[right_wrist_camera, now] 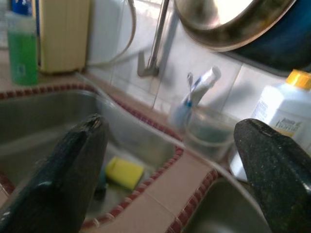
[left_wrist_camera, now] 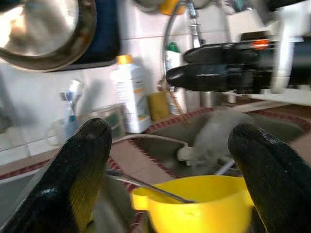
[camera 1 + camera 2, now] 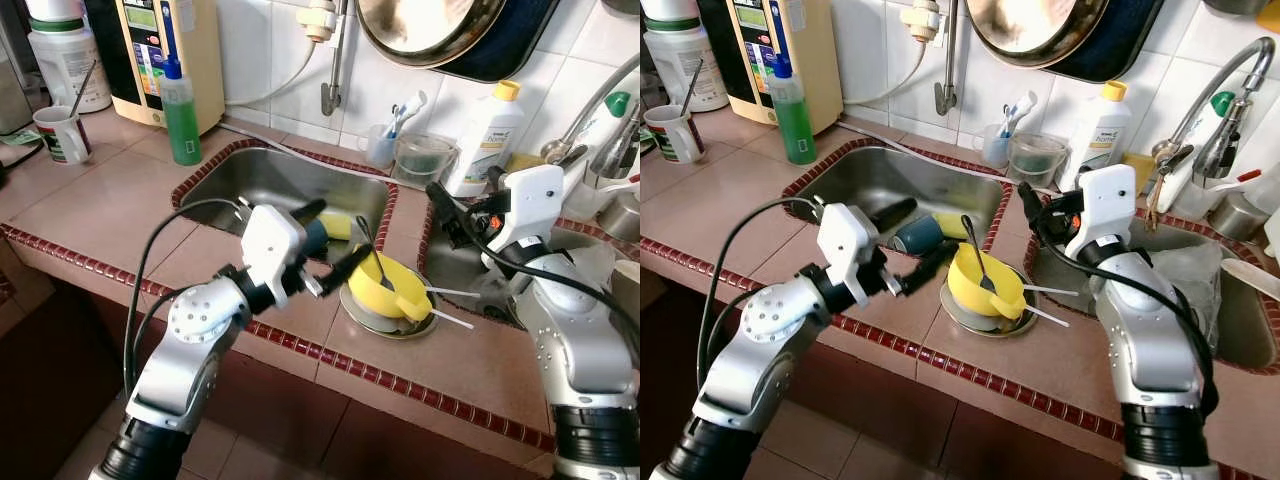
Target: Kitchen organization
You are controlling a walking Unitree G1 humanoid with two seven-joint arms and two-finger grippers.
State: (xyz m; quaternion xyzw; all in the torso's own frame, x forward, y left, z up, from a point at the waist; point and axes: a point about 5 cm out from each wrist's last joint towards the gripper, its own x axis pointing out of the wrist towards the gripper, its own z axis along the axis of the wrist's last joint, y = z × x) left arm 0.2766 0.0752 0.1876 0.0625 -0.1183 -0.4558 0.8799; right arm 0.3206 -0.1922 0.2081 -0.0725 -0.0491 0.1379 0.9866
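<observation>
Reaching at frame centre, the left gripper point(image 3: 333, 238), fingers spread wide and empty, lines up on the yellow cup point(image 3: 390, 285) with a spoon point(image 3: 372, 252) resting on a plate point(image 3: 372, 316), presumably to grasp it, while the right gripper point(image 3: 445, 212) hangs open above the right sink point(image 3: 455, 275)

Your head pair looks down at the table point(image 3: 90, 200) from 6 o'clock. Each wrist camera sits low and close, facing the tiled wall; both share the white bottle point(image 2: 130, 92).
</observation>
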